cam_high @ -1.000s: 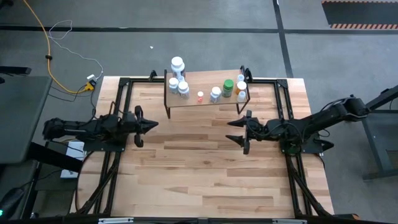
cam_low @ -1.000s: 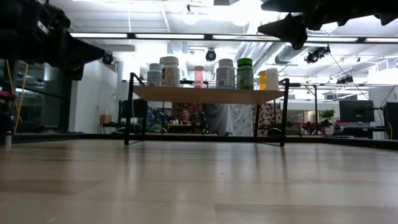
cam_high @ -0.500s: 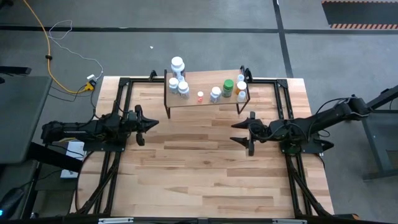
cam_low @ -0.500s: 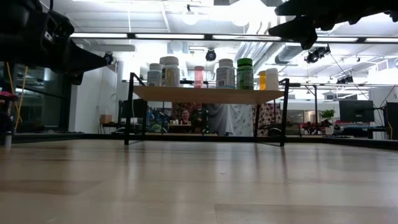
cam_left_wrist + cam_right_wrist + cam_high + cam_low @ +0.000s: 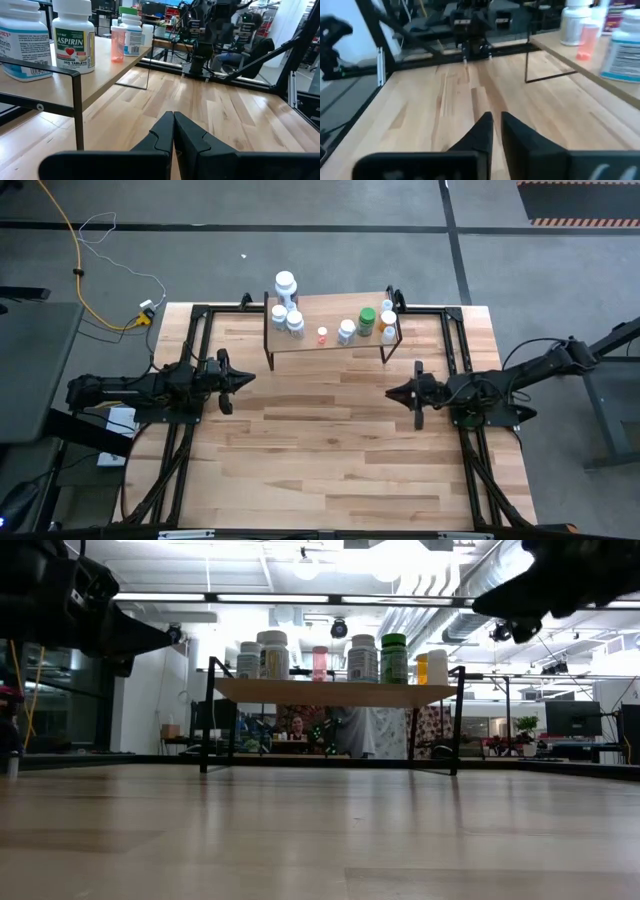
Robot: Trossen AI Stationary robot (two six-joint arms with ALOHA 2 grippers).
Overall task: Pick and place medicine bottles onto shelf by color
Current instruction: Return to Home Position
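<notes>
We find the bottles (image 5: 346, 330) all on the shelf (image 5: 330, 308). The left end effector (image 5: 247, 377) and right end effector (image 5: 392, 392) hang closed and empty over the counter (image 5: 320, 450). The left is nearer the shelf, so a wide swing could clip a leg and topple bottles.

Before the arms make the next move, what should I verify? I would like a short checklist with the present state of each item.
1. Medicine bottles all upright on the shelf: ok.
2. No bottle left on the tabletop: ok.
3. Left end effector shut and empty: ok.
4. Right end effector empty: ok.
5. Both end effectors apart from the shelf legs: ok.
</notes>
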